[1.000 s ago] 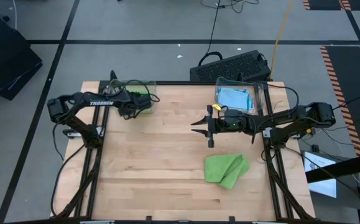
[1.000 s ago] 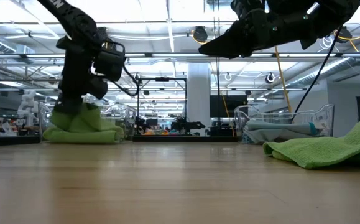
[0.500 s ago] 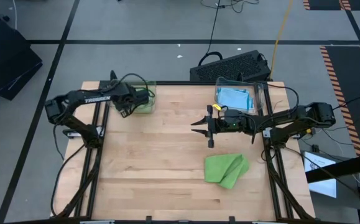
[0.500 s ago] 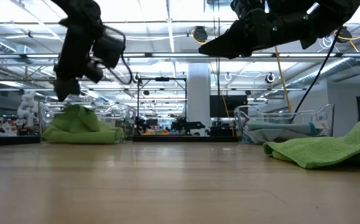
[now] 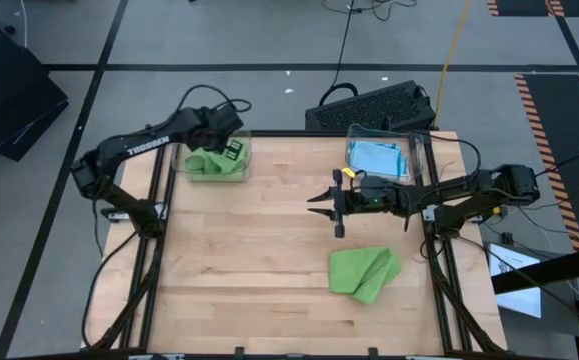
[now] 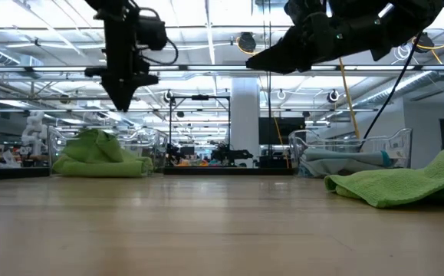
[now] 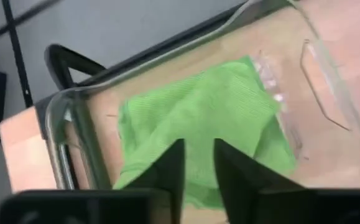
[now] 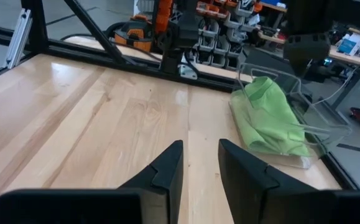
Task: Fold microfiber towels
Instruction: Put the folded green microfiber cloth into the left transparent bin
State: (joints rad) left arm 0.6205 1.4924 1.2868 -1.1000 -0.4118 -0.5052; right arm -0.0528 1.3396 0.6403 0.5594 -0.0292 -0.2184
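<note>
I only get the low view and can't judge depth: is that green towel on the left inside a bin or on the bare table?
Observer: Inside. The left wrist view shows the green towel lying within the clear bin.
Operator: Is the left pincer gripping it?
Observer: No. The left pincer hangs above it, fingers slightly apart, empty.
Operator: Where's the other green one?
Observer: From above, the loose green towel lies crumpled on the table, on the near side of the right pincer.
</note>
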